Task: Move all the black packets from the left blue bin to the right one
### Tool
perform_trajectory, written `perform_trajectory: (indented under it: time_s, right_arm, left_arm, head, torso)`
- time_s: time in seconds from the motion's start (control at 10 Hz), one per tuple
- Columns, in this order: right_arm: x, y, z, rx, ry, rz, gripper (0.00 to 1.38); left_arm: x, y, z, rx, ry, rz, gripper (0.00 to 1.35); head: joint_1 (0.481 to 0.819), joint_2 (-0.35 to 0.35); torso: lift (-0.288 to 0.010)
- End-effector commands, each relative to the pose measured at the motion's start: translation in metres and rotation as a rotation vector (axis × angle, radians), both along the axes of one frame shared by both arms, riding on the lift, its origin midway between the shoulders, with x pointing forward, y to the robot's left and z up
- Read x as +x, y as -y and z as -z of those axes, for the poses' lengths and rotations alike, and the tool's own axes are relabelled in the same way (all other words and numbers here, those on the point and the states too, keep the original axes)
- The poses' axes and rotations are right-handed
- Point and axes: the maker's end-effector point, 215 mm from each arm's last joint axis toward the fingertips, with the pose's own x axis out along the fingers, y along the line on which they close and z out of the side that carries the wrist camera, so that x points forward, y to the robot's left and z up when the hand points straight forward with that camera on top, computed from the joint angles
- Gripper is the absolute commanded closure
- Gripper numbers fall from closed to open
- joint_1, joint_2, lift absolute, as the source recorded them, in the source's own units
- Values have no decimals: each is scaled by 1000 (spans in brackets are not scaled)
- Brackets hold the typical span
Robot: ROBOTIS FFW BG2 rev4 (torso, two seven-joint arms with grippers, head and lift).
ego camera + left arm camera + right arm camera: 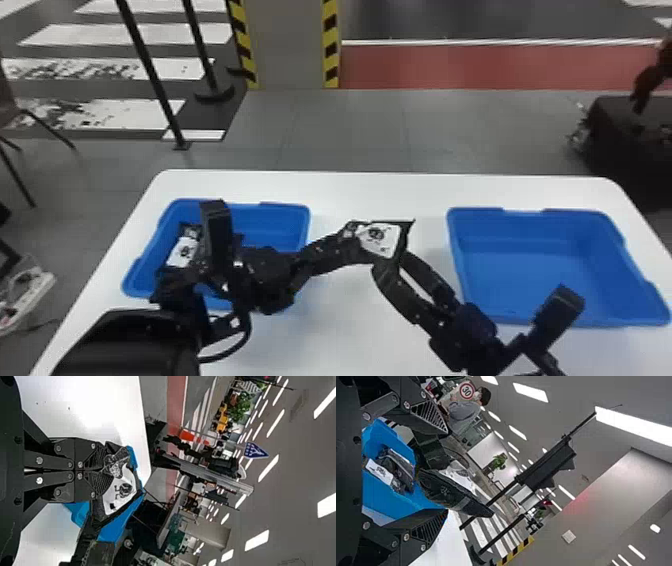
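White table (380,192), blue plastic left bin (277,220), matching right bin (530,275). Handover, likely: my left gripper (99,471) pinches black, white-labelled packet (382,239) between bins; my right gripper (447,471) spread around it. Next: close right, release left, drop in right bin.

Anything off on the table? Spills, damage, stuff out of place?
Nothing stands out; no spill or damage visible. One packet is outside the left bin and right bin, but the left gripper grips it and the right gripper is open around it. Looks like a handover.
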Motion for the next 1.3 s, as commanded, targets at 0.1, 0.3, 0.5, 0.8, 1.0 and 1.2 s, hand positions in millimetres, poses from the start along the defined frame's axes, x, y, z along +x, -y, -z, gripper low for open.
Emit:
perform_trajectory:
  time_s: [0.1, 0.3, 0.5, 0.8, 1.0, 1.2]
  right_arm:
    - [18, 4, 13, -10, -11, 14, 357]
    - [27, 7, 11, -12, 1, 26, 983]
    - [30, 12, 6, -5, 19, 53, 1277]
    - [32, 19, 1, 1, 42, 87, 1277]
    - [40, 45, 4, -11, 41, 149, 1277]
    - [55, 109, 3, -69, 66, 269, 1277]
  left_arm:
    - [-6, 15, 1, -13, -10, 32, 1202]
    - [-8, 18, 4, -14, -25, 40, 1202]
    - [-8, 18, 5, -14, -30, 40, 1202]
    - [-12, 19, 17, -16, -69, 43, 1193]
    - [-12, -2, 34, -5, -97, -31, 389]
    - [-17, -30, 43, -5, -90, -94, 110]
  head:
    - [695, 44]
    - [695, 24]
    - [695, 18]
    - [695, 8]
    - [695, 3]
    - [695, -5]
  torso:
    - [-110]
    - [-110]
    - [-110]
    - [-110]
    - [-110]
    - [-110]
